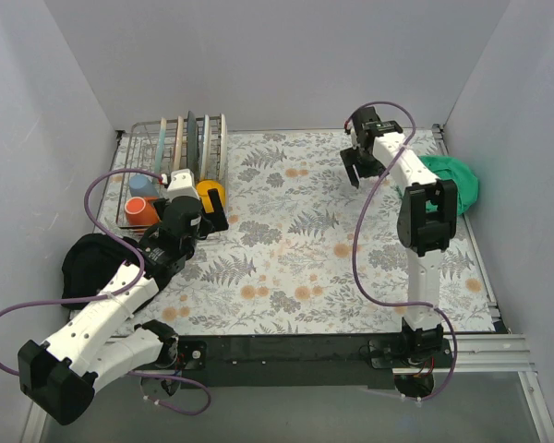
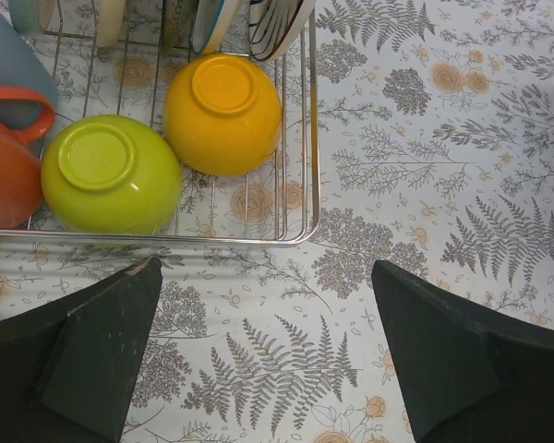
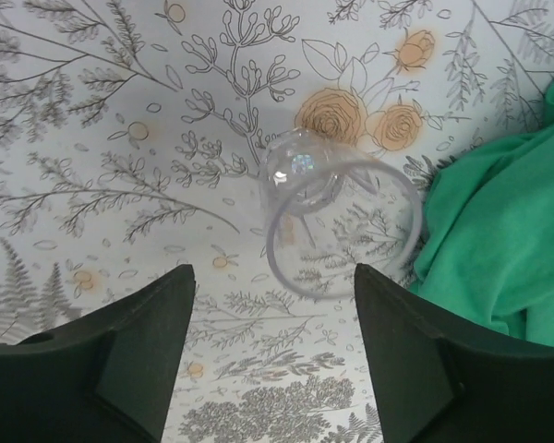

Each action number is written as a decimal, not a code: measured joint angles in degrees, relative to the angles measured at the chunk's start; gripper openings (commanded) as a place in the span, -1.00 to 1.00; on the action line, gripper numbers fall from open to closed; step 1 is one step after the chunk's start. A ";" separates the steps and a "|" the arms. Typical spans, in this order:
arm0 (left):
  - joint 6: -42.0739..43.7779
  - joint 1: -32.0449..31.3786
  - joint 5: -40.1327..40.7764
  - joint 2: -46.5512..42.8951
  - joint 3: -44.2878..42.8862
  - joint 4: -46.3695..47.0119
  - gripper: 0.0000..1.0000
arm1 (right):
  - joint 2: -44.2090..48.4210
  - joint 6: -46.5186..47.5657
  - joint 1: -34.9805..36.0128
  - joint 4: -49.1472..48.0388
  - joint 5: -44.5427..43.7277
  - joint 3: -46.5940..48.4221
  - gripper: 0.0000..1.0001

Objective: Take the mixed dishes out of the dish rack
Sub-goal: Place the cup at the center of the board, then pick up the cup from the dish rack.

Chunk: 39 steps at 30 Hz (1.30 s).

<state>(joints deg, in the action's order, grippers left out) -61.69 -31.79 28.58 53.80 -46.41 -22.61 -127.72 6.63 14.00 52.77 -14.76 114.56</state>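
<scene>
Closest in, over the near left part of the floral bench (image 1: 332, 249): left end effector (image 2: 266, 268), fingers spread wide, gripping nothing, hovering just outside the near right corner of the dish rack (image 2: 166, 238). Not touching the wire.

Inside that corner, both upside down and side by side: lime-green bowl (image 2: 111, 175) to the left, orange-yellow bowl (image 2: 223, 111) to the right and a little farther in. Left of the green bowl, orange mug (image 2: 5, 175), handle loop showing at its upper edge. Beyond the mug, light-blue cup (image 2: 14, 65), only partly in view. Standing on edge in the slots at the rack's far end: plates (image 1: 189, 143), among them the dark-and-white striped plate (image 2: 277, 23) at the right of the row.

In front of the rack and to its left, on the floral cover's left edge, black cloth (image 1: 88, 263), partly under the left arm.

Far right of the bench: right end effector (image 3: 272, 269), fingers apart, grasping nothing. Just beyond its fingertips, out of the rack and on the floral cover, small clear glass (image 3: 342, 221), mouth toward the wrist camera, base away; upright or tipped, cannot tell. Apart from both fingers. Just right of the glass, green cloth (image 3: 499, 231), bunched against the bench's right edge.
</scene>
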 measured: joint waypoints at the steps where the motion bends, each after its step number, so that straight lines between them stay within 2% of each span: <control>1: 0.00 0.00 0.00 0.00 0.04 0.13 0.96 | 1.49 -0.20 0.00 0.26 0.17 -0.52 0.64; 6: 0.37 0.02 0.02 0.00 0.61 0.57 0.96 | 13.64 -0.90 0.61 -0.66 2.49 -5.60 0.75; 8: 0.61 0.04 0.17 0.00 1.03 0.72 0.96 | 20.31 -1.22 1.16 -2.91 3.56 -10.29 0.77; 14: 0.50 0.11 0.98 0.94 1.18 1.46 0.96 | 42.66 -2.49 3.08 -14.19 8.00 -31.98 0.82; 18: -0.37 0.13 1.16 4.76 0.87 1.42 0.96 | 56.35 -3.76 2.99 -22.73 9.86 -47.52 0.86; 22: -1.36 0.57 2.23 9.05 -0.68 -0.13 0.96 | 65.83 -4.87 2.95 -30.97 10.93 -59.34 0.89; 28: -2.97 5.11 2.64 12.74 -5.31 -4.26 0.96 | 72.30 -5.22 2.93 -39.17 11.98 -68.81 0.91; 34: -4.42 17.73 0.66 14.23 -8.85 -6.95 0.96 | 74.60 -5.46 2.91 -41.79 12.20 -69.64 0.90; 39: -5.22 22.29 1.99 17.05 -10.21 -7.91 0.96 | 75.78 -5.66 2.91 -43.08 12.22 -69.68 0.90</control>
<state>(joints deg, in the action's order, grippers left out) -66.92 -9.50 30.57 70.85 -56.62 -30.52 -51.94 0.97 16.91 9.69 -2.55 44.88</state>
